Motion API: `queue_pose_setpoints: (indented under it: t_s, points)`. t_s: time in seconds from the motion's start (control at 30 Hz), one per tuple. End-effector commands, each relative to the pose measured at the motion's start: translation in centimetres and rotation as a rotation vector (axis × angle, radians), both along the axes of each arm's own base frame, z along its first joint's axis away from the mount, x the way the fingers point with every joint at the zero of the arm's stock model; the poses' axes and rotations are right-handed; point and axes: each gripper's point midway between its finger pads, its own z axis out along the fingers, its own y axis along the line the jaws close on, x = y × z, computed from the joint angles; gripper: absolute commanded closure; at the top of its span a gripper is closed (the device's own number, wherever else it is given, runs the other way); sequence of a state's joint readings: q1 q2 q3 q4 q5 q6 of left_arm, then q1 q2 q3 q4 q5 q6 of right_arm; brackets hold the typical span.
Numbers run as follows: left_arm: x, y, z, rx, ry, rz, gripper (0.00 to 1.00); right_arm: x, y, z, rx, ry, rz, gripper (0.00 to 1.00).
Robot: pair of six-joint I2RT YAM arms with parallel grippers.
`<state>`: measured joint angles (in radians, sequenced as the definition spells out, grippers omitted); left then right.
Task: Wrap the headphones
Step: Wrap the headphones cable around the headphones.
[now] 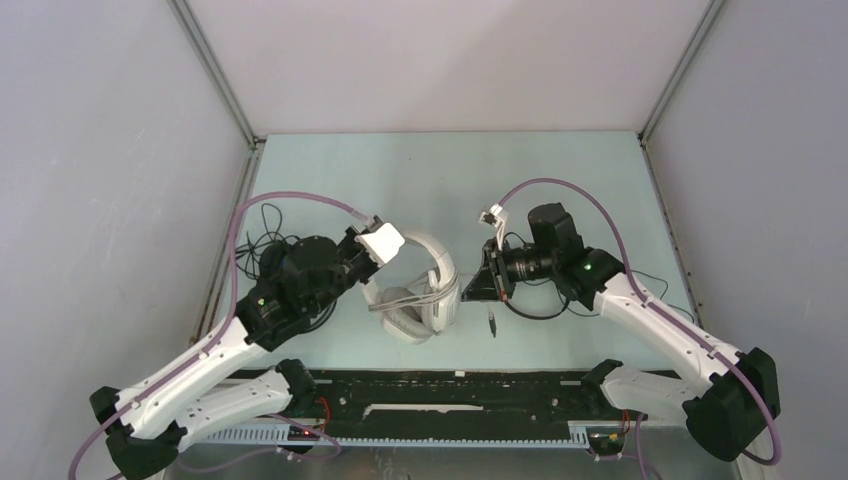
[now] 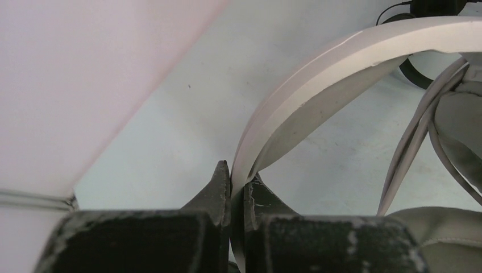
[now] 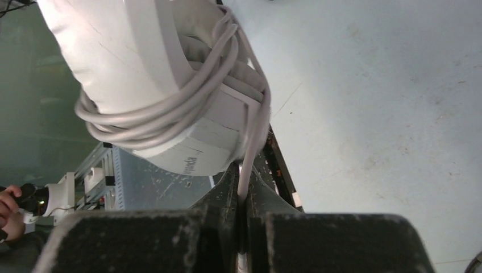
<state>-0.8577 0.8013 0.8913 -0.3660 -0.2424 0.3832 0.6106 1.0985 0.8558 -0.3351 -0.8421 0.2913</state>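
Observation:
The white-grey headphones [image 1: 420,290] are held up above mid-table between both arms. My left gripper [image 1: 388,262] is shut on their white headband [image 2: 341,62], jaws pinching its edge [image 2: 237,177]. My right gripper [image 1: 472,285] is shut on the grey cable [image 3: 250,153], which runs up from the jaws [image 3: 243,185] to several turns wound round an earcup [image 3: 142,74]. The cable's plug end [image 1: 492,322] hangs below the right gripper. A black set and its cords [image 1: 262,255] lie mostly hidden under the left arm. Another black cord [image 1: 540,312] shows under the right arm; its set is partly hidden.
Grey enclosure walls stand on the left, right and back. A black rail [image 1: 420,385] runs along the near table edge. A thin black cord [image 1: 655,280] trails toward the right wall. A person's hand [image 3: 8,202] shows beyond the table edge.

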Motion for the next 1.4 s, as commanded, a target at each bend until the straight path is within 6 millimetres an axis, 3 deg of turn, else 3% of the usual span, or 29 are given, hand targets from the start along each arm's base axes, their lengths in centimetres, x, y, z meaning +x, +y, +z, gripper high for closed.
queue_pose_setpoints:
  t_s: [0.0,0.23,0.47,0.77,0.97,1.13,1.37]
  points:
    - [1.7,2.3,-0.2,0.216,-0.200,0.033,1.00,-1.0,0.8,5.5,0.145,-0.025,0.077,1.00]
    - [3.8,3.6,1.1,0.317,-0.334,0.142,1.00,-3.1,1.3,5.5,0.157,0.073,0.165,1.00]
    - [4.8,4.7,1.9,0.369,-0.423,0.226,1.00,-3.5,1.6,7.5,0.225,0.106,0.205,1.00]
    - [5.3,5.9,2.3,0.369,-0.452,0.324,1.00,-2.2,2.4,10.9,0.326,0.164,0.149,1.00]
    - [5.8,6.2,2.1,0.191,-0.375,0.438,1.00,-0.6,2.2,11.5,0.344,0.191,0.075,1.00]
    - [5.9,6.7,0.7,0.149,-0.278,0.519,1.00,-0.1,2.5,13.7,0.411,0.206,0.039,0.98]
    - [5.9,6.9,0.7,0.009,-0.209,0.604,1.00,2.0,3.2,15.5,0.478,0.236,-0.093,0.96]
